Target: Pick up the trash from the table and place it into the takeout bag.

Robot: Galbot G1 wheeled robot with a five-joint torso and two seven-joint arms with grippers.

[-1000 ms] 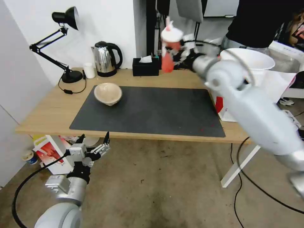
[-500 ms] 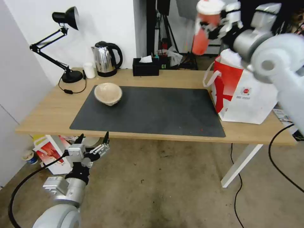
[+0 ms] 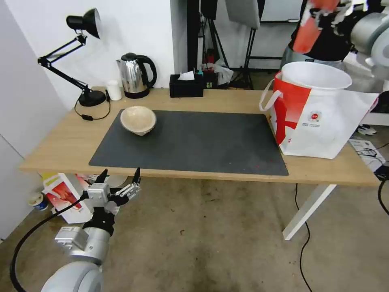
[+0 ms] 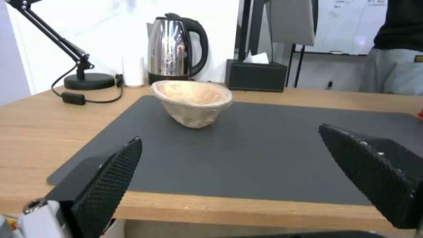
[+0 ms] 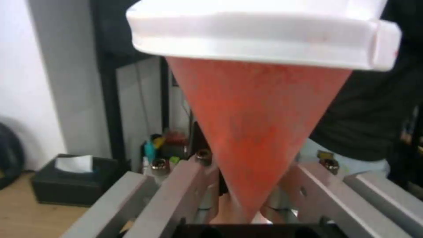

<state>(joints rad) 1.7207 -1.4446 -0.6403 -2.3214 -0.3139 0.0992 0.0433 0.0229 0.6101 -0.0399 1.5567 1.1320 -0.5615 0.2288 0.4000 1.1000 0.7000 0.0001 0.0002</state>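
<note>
The right gripper (image 3: 324, 10), jaws clamped on the red cup (image 3: 308, 34), has swung over the bag (image 3: 320, 121); release looks near. The left gripper (image 3: 119, 182) is held in front of the desk (image 3: 60, 142), jaws apart.

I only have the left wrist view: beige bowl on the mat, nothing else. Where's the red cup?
Observer: The right tool grips the red cup, lifted higher than the takeout bag.
Operator: Is the bag empty?
Observer: No, the large white bowl sits in its mouth.
Operator: Where is my left tool relative to the table?
Observer: The left tool is held open just in front of the table front edge, above table height.
</note>
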